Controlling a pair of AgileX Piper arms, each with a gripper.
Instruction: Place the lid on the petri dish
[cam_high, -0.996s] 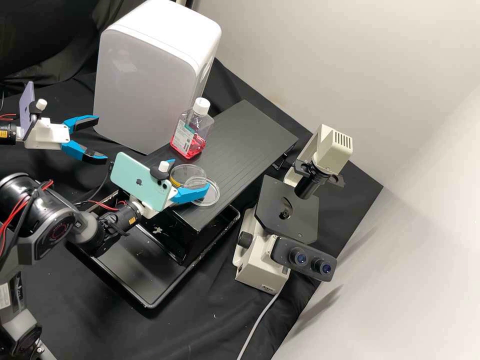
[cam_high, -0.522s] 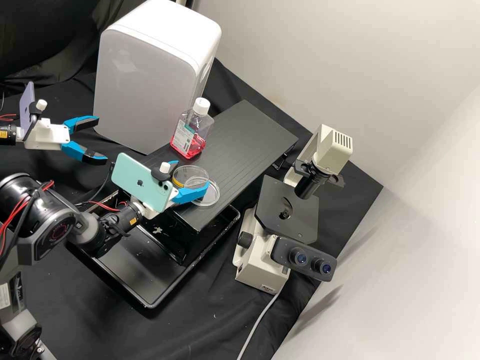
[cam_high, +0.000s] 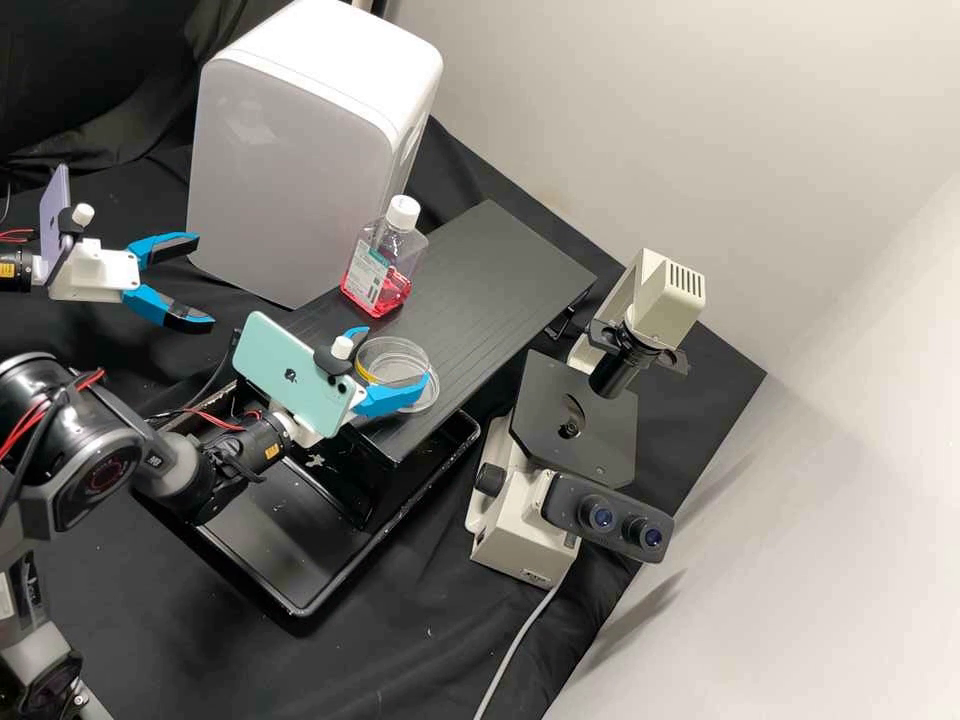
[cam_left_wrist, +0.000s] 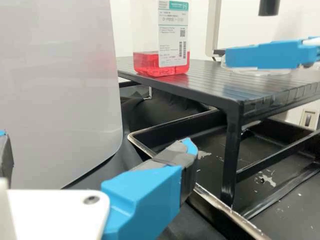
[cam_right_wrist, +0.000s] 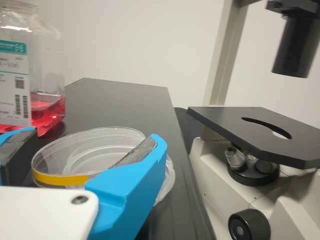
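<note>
Step right now, my guess: seating lid (cam_right_wrist: 82, 152). Right hand (cam_high: 395, 367) clamped on lid (clear, yellow band), fingers (cam_right_wrist: 132, 182) either side of its wall. Petri dish (cam_right_wrist: 170, 177) sits on raised black surface (cam_high: 490, 270) right under hand, rim poking out past blue finger, so lid looks bit off-centre; can't tell if touching yet. Next move needs: nudge lid square over dish, lower flat, then let go. Left hand (cam_high: 197, 280) well off to side of right hand, fingers apart, holding nothing. Red-media flask (cam_high: 382, 262) near, beyond right hand, keep clear.
</note>
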